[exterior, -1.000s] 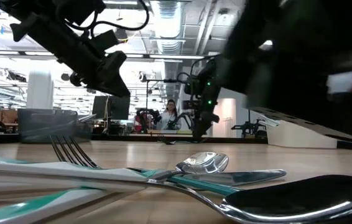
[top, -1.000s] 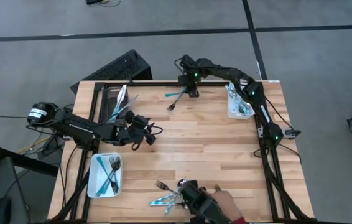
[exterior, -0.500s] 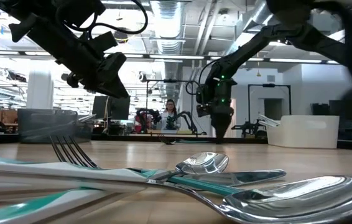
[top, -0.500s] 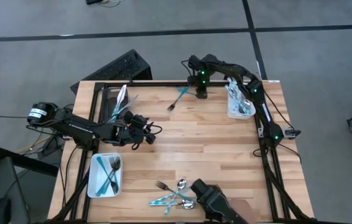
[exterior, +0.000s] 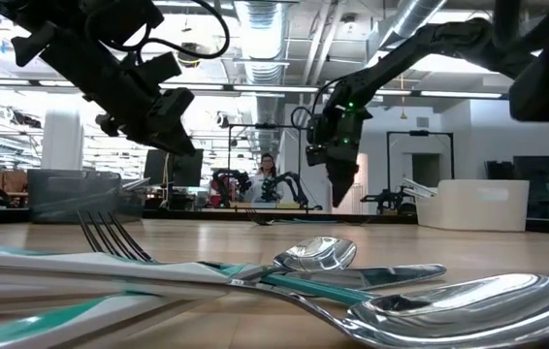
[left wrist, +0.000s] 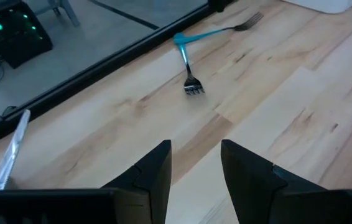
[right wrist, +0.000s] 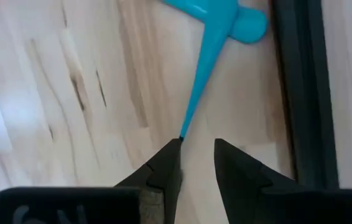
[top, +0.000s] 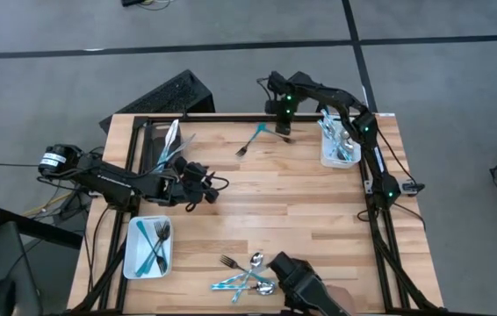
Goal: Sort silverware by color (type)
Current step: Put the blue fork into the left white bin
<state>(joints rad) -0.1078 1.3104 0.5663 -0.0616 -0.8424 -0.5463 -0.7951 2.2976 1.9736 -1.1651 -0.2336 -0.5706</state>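
The wooden table (top: 284, 202) carries two white bins (top: 147, 247), scattered silverware (top: 247, 274) and a teal-handled fork (top: 250, 140).

Even, bright light falls from above on the wooden table (top: 275, 202), with only faint, soft shadows under the arms. At table height, ceiling strip lights (exterior: 265, 15) glare white, and the nearest spoon (exterior: 449, 305) shines with reflections and is fairly sharp, as is the room behind. Both wrist views are fairly sharp: the dark fingers (left wrist: 154, 177) and the teal handle (right wrist: 210, 56) are in focus.
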